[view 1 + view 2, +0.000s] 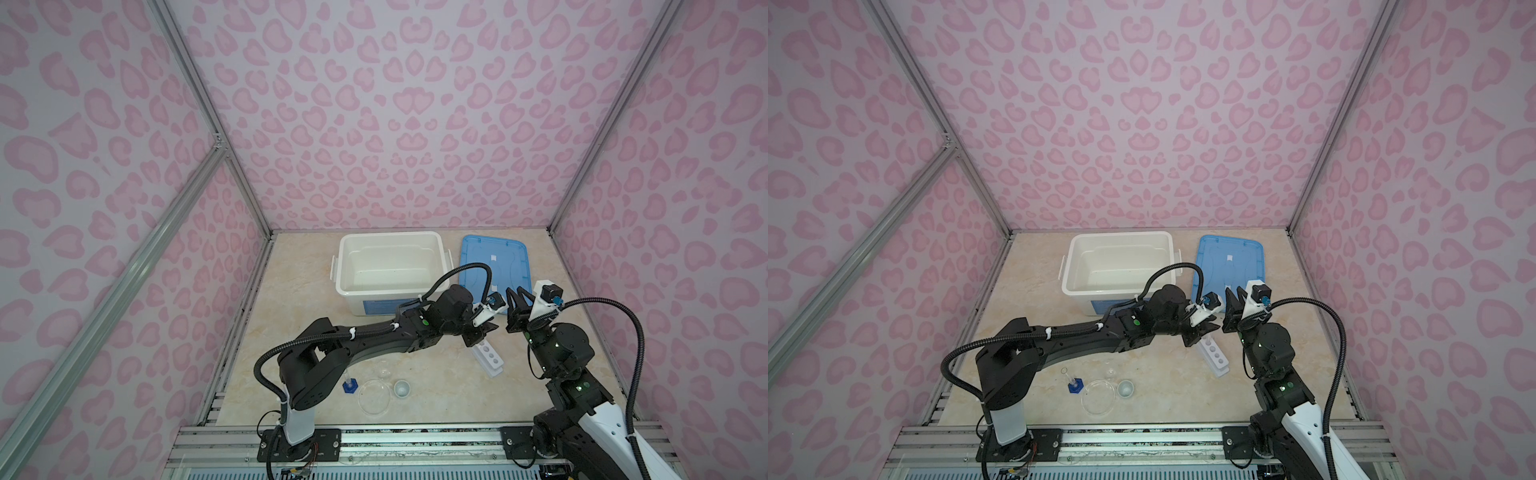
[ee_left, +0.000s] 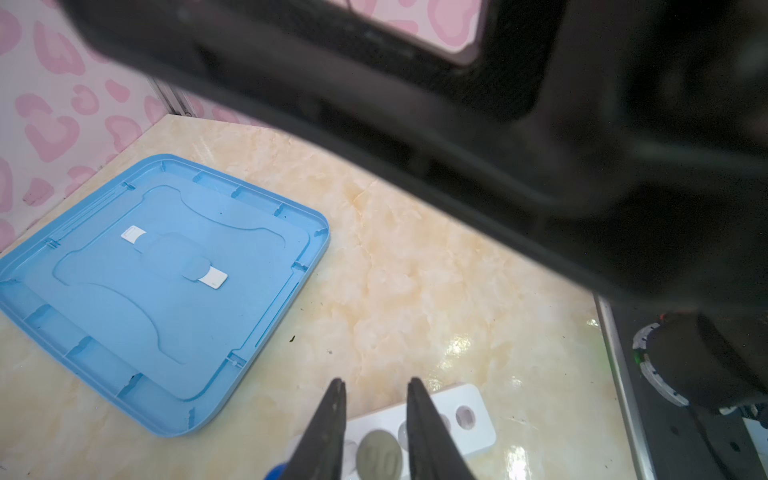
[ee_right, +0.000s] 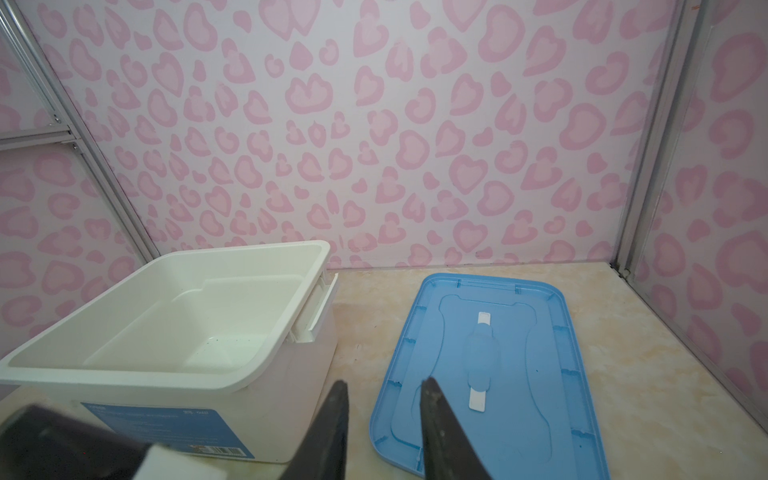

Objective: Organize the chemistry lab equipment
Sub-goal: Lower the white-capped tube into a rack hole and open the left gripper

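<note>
Top views: the white six-hole rack (image 1: 489, 356) sits right of centre, with the dish (image 1: 374, 398), cup (image 1: 402, 389) and blue-based cylinder (image 1: 349, 385) up front. The left gripper (image 1: 484, 332) reaches over the rack's far end. Left wrist: fingers apart, loose around a pale-capped tube (image 2: 379, 455) standing in the rack. Right wrist: the right gripper (image 3: 385, 384) is spread, gripping nothing, raised facing the bin (image 3: 270, 415) and blue lid (image 3: 519, 353).
</note>
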Controlling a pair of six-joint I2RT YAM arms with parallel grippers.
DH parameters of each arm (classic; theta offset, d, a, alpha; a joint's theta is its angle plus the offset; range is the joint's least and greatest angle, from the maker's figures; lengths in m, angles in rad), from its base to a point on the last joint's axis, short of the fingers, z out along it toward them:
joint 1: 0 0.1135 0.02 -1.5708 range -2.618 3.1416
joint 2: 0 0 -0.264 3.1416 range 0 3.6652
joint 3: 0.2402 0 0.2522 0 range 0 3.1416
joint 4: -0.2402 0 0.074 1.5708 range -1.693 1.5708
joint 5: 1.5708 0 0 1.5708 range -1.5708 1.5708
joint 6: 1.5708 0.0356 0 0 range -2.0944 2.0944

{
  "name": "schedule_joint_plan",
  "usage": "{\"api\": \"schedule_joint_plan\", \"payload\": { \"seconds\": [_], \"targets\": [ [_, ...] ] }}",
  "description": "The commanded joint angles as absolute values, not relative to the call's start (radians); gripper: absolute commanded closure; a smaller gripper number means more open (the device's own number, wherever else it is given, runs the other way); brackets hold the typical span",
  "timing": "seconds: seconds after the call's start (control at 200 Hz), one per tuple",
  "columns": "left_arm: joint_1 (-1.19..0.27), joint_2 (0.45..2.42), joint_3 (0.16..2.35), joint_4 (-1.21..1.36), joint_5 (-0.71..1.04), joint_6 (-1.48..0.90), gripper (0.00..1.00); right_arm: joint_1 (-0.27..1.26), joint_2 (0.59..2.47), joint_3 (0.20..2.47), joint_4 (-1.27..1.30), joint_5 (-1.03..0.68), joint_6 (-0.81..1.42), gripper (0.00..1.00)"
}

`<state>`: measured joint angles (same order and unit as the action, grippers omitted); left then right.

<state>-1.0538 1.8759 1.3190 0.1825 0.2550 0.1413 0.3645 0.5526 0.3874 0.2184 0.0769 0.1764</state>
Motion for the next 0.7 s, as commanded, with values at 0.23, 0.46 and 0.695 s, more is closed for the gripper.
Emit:
{"api": "schedule_joint_plan", "payload": {
  "seconds": [0.23, 0.46, 0.695],
  "targets": [
    [-1.054, 1.867, 1.328, 0.216, 0.267, 0.147, 0.65, 0.360, 0.548, 0.387, 0.252, 0.071, 0.183, 0.70],
    [-1.054, 1.806, 1.327, 0.210, 0.288, 0.150, 0.57, 0.360, 0.561, 0.408, 0.236, 0.062, 0.175, 0.70],
    [-1.054, 1.720, 1.321, 0.210, 0.305, 0.153, 0.57, 0.360, 0.571, 0.435, 0.207, 0.051, 0.169, 0.69]
  ]
}}
